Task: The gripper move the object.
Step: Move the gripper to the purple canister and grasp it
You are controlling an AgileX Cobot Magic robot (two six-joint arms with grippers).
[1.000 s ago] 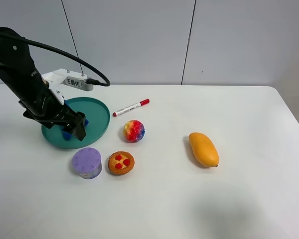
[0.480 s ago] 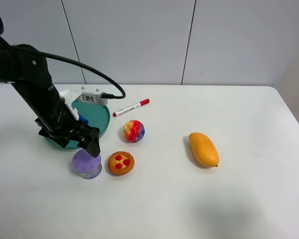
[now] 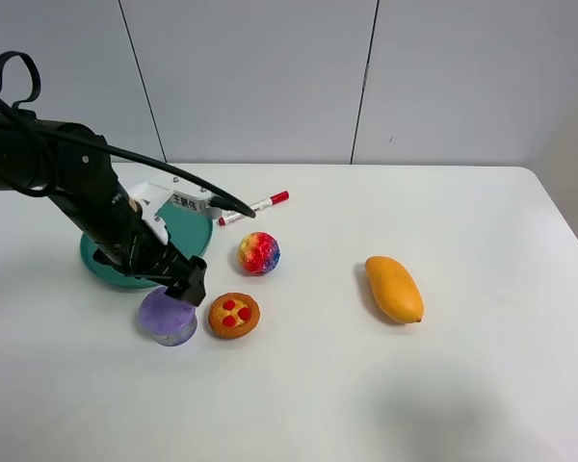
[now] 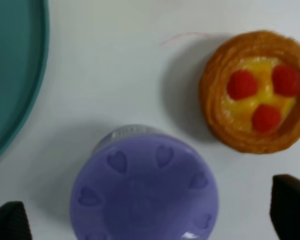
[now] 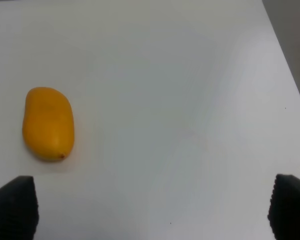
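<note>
**Above the lavender jar, claw spread and holding nothing**

Left of centre in the high view, low on the white table, my left claw hangs just over the lavender jar. Its jaws are spread wide and grip nothing. Through my left wrist camera the two black fingertips stand one on each side of the jar. Bare table shows between each tip and the jar's wall, so I am not touching it. The jar stands upright, and its round lid, ringed with small heart-shaped dimples, faces up at me. My arm slants up and away toward the left edge of the high view, carrying its white labelled box.

Just right of the jar sits an orange-red tart with three red berries, near it but not touching. Behind the jar, under my arm, lies a teal plate, partly hidden by me. A rainbow ball rests above the tart, just off the plate's right rim. A red-capped marker lies tilted farther up the frame. A mango lies well apart, right of centre.

My right claw does not show in the high view. Its own camera shows the jaws spread wide with nothing between them, over bare table, with the mango off to one side.
</note>
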